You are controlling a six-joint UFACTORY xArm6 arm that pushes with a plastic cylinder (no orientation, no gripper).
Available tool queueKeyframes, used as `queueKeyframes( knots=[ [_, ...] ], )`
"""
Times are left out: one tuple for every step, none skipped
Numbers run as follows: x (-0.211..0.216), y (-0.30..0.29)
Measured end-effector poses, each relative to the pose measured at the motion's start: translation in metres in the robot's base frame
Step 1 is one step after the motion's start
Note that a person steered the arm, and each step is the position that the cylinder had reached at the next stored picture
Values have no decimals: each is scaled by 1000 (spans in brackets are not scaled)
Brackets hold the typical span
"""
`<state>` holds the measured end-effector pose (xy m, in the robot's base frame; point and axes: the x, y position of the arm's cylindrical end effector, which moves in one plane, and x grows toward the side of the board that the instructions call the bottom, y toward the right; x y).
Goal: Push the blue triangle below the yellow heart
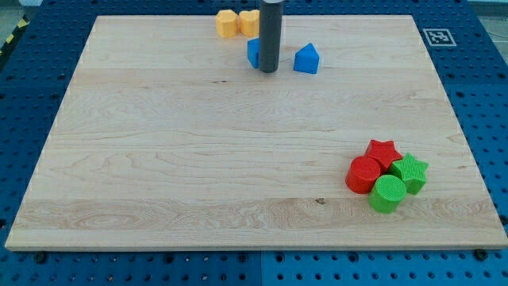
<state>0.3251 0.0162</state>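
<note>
The rod's tip (269, 71) sits between two small blue blocks (306, 59), apparently mid-push beneath the yellow blocks (228, 23); no pincer shows.

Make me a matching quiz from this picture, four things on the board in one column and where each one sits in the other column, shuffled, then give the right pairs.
Things:
1. blue triangle
2. my tip
3. green cylinder
4. red star

Places:
A. top of the cluster at the view's lower right
B. between the two blue blocks
C. bottom of that cluster
D. just to the view's right of the rod

Pairs: 1-D, 2-B, 3-C, 4-A
</note>
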Motion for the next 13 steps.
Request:
queueKeyframes(
  knots=[
    [-23, 4],
    [-29, 21],
    [-29, 52],
    [-29, 37],
    [-29, 33],
    [-29, 28],
    [-29, 12],
    [-37, 1],
    [-41, 22],
    [-62, 25],
    [-63, 22],
    [-59, 11],
    [-52, -6]
  ],
)
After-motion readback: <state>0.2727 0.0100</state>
